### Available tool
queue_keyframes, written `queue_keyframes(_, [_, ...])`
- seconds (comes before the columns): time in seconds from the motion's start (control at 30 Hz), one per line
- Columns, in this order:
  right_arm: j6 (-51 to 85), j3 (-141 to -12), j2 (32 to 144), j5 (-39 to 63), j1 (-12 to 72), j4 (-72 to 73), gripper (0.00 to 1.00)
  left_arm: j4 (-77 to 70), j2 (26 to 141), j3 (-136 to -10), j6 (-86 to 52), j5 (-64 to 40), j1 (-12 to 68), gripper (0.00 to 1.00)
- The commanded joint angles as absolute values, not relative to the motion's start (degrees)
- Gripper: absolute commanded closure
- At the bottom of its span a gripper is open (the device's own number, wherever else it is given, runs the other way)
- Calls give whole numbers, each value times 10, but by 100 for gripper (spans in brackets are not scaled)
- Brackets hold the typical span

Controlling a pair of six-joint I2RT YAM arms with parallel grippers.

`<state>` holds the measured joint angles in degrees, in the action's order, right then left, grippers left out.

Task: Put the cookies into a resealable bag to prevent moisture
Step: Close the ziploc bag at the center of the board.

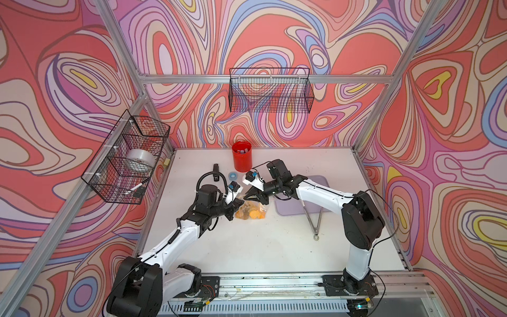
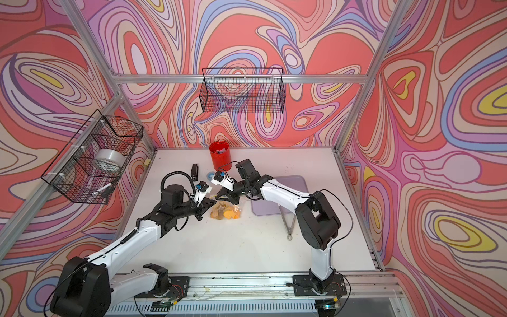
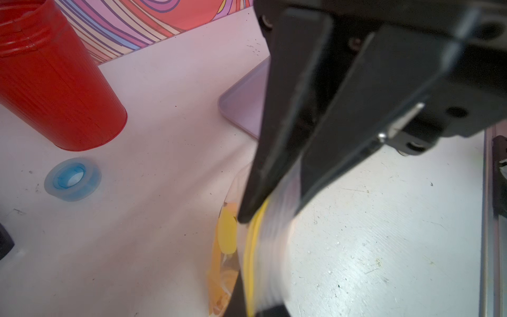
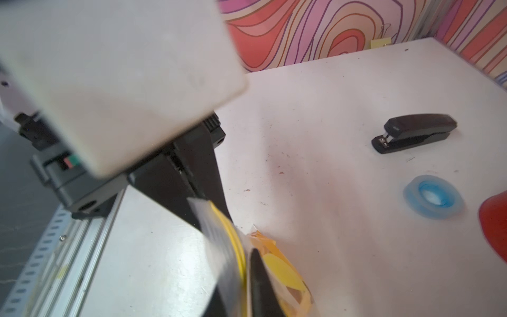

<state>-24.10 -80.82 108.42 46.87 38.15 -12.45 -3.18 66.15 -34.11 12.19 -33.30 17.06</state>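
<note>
At mid-table, my left gripper (image 4: 196, 198) is pressed together on one end of the resealable bag (image 1: 251, 212), pinching the yellow-lined zip strip and holding that end up off the white table (image 1: 247, 247). My right gripper (image 3: 271, 211) faces it from just beside. Its jaws stand a little apart with the same strip running between them, and through the blur I cannot tell whether either pad touches the plastic. Below both grippers the rest of the bag slumps on the tabletop. The cookies (image 1: 259, 214), orange-yellow and brown, sit heaped inside it, as both top views show through the clear plastic.

Farther back, near the rear wall, a red cup (image 1: 242, 160) stands upright and holds a few small items too dim to name. Between the cup and my grippers lies a blue-cored tape roll (image 1: 233, 175), with a black stapler (image 1: 216, 173) to its left. On my right a flat lilac tray (image 1: 318, 181) lies partly under my right forearm. Metal tongs (image 1: 315, 222) reach onto its near edge, their hinged end on the table. A wire basket (image 1: 115, 175) on the left wall holds a large roll of tape (image 1: 140, 162), and another basket (image 1: 270, 93) hangs on the back wall.
</note>
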Motion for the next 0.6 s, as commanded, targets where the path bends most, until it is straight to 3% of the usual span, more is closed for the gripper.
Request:
queue_keyframes(0.0, [-222,-816,1093,514,381,-92,100,-24,664,-356,127,-348,165,100])
queue_keyframes(0.07, [-214,-819,1096,529,381,-86,100,-20,662,-358,128,-352,163,100])
queue_keyframes(0.13, [-187,-812,1097,530,381,-54,78,-16,660,-359,129,-355,163,100])
queue_keyframes(0.2, [-192,-815,1100,537,381,-56,100,-13,660,-359,131,-357,161,100])
queue_keyframes(0.27, [-193,-825,1105,553,381,-66,100,-11,661,-360,131,-359,161,100])
queue_keyframes(0.3, [-180,-825,1106,551,381,-55,94,-9,662,-361,131,-361,161,100])
queue_keyframes(0.33, [-168,-822,1107,551,381,-41,78,-8,663,-362,131,-363,160,100])
queue_keyframes(0.37, [-167,-822,1106,552,381,-36,80,-7,664,-362,131,-362,160,100])
queue_keyframes(0.4, [-172,-824,1107,556,381,-39,100,-8,665,-363,131,-361,159,100])
queue_keyframes(0.5, [-184,-838,1112,563,381,-64,100,-8,665,-364,130,-362,160,100])
queue_keyframes(0.57, [-164,-834,1112,557,381,-44,81,-8,664,-363,130,-361,160,100])
